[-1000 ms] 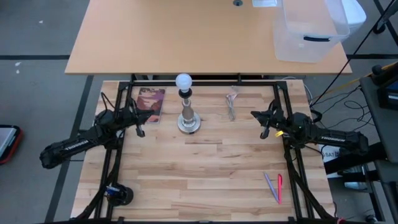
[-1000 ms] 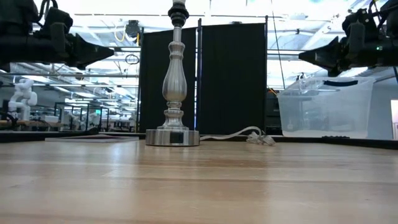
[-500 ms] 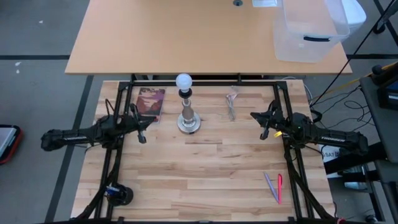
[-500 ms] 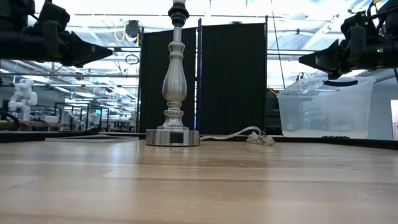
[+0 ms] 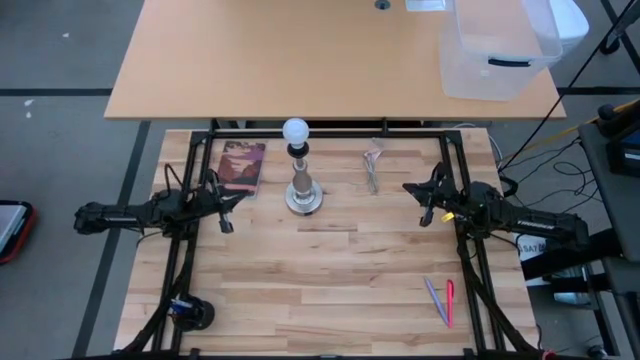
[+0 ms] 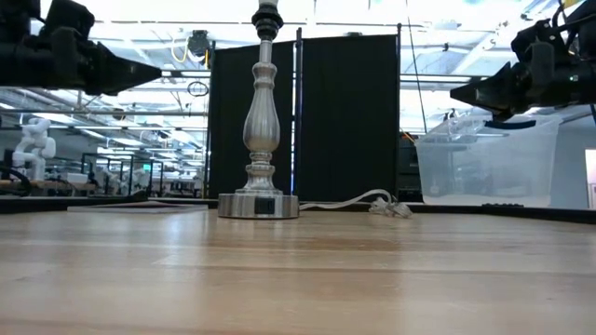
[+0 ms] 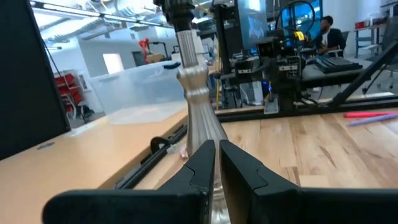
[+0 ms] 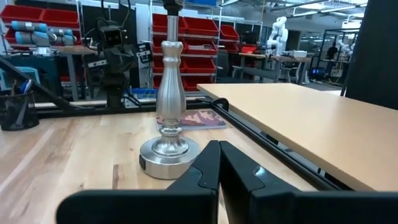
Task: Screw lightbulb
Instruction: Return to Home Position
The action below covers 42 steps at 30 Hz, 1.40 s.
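The white lightbulb sits with its base in the dark socket on top of the silver lamp stand, which stands upright on its round base at the table's far middle. In the low and wrist views the bulb is cut off above the picture. My left gripper is shut and empty, in the air to the left of the stand. My right gripper is shut and empty, in the air to the right of the stand.
A reddish book lies left of the stand. The lamp's cord and plug lie to its right. Pens lie near the right front and a black object at the left front. A clear bin stands on the far table.
My left gripper has gone a little toward the table's near-left, away from the stand, and its arm has swung round to lie more squarely across the table. It stays shut.
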Motion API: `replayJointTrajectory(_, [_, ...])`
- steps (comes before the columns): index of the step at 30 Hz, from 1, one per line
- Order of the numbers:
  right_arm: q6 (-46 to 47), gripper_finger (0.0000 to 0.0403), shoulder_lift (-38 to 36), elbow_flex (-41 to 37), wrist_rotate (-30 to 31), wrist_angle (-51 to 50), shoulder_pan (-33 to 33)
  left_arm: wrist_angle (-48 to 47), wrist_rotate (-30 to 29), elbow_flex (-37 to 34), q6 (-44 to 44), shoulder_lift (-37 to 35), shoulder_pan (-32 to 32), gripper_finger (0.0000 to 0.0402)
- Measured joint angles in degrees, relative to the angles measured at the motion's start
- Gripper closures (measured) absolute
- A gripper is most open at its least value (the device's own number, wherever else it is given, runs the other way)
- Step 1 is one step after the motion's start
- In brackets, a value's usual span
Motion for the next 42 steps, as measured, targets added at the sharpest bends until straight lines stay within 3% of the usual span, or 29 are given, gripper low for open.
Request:
replayJointTrajectory(5, [-0.4,0.0403,-4.3,0.0,0.1,-3.4,0.0,-3.2,-0.1,0.0,-0.4,-1.1,-0.1,0.0372])
replayJointTrajectory(15, [-0.3,0.0403,-4.2,0.1,0.2,-5.2,0.0,-2.7,-0.7,0.0,-0.3,-1.1,-0.1,0.0372])
replayJointTrajectory(23, [4.5,0.0403,-4.2,0.1,0.2,-5.3,0.0,-3.8,-4.7,0.0,-3.1,-1.1,0.0,0.0372])
replayJointTrajectory(42, [4.5,0.0403,-4.1,0.1,0.1,-5.4,0.0,-3.9,-4.8,0.0,-3.2,-0.7,0.0,0.0372])
